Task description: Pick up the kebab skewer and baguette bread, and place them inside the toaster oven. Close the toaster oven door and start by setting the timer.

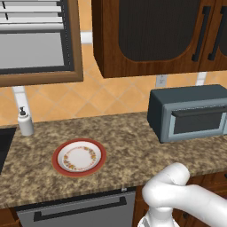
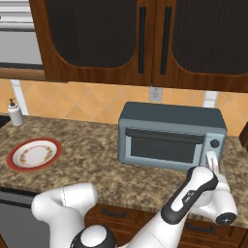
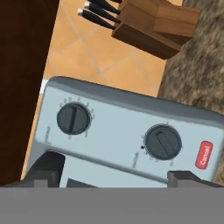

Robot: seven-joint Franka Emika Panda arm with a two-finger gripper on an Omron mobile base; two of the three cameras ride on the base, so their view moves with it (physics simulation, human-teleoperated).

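Note:
The toaster oven [image 1: 190, 99] [image 2: 172, 116] stands on the counter with its door [image 1: 199, 123] [image 2: 162, 145] shut upright. My gripper [image 2: 212, 162] [image 3: 118, 175] hovers just in front of the oven's right-hand control panel, open, with nothing between its fingertips. In the hand view, rolled sideways, the panel carries two dark knobs [image 3: 73, 118] [image 3: 162, 142] and a red Cancel button [image 3: 204, 154]. The second knob sits closer to the gap between my fingertips. The kebab skewer and the baguette bread are hidden. The red-rimmed plate [image 1: 56, 158] [image 2: 10, 160] lies bare.
A white soap dispenser [image 1: 25, 122] [image 2: 15, 113] stands at the counter's back left. A wooden knife block [image 3: 153, 24] sits beyond the oven's right side. Dark wall cabinets [image 2: 131, 38] hang above the oven. A dishwasher front [image 1: 75, 210] is below the counter.

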